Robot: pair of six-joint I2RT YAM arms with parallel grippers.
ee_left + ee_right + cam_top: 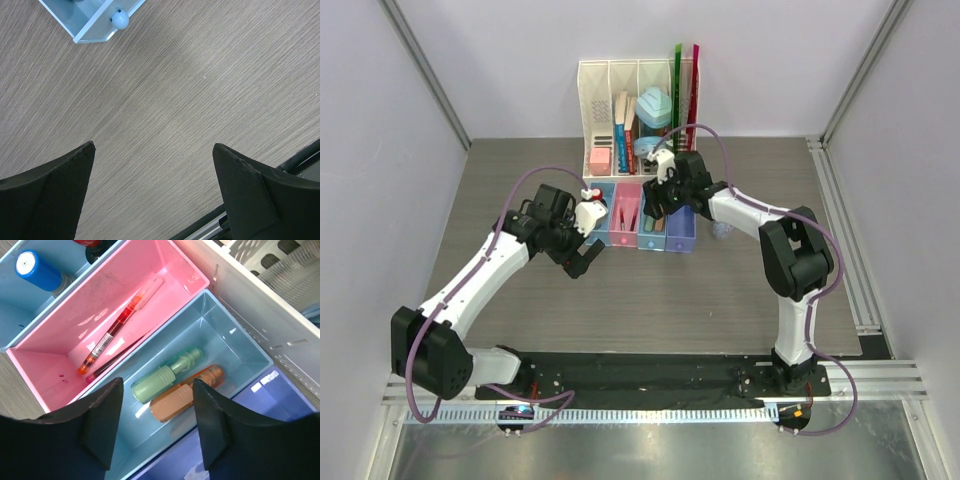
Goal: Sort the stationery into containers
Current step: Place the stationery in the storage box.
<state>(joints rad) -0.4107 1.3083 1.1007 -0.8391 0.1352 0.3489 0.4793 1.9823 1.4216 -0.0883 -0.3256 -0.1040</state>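
Note:
Four joined containers stand in a row: blue (601,215), pink (626,215), light blue (652,228) and purple (681,228). My right gripper (658,205) hovers open over the light blue bin (230,345), nothing between its fingers (157,381). A green piece (165,376) and an orange piece (185,395) lie side by side on that bin's floor. Thin pens (120,325) lie in the pink bin (75,320). A blue-capped cylinder (37,271) stands in the blue bin (15,315). A clear lilac disc (722,231) rests on the table right of the row. My left gripper (582,250) is open over bare table (154,146).
A tall white slotted organiser (635,110) with rulers and books stands directly behind the bins, and its wall (260,300) lies close to my right gripper. The blue bin's front knob (120,19) shows ahead of my left gripper. A black base strip (300,155) edges the near side.

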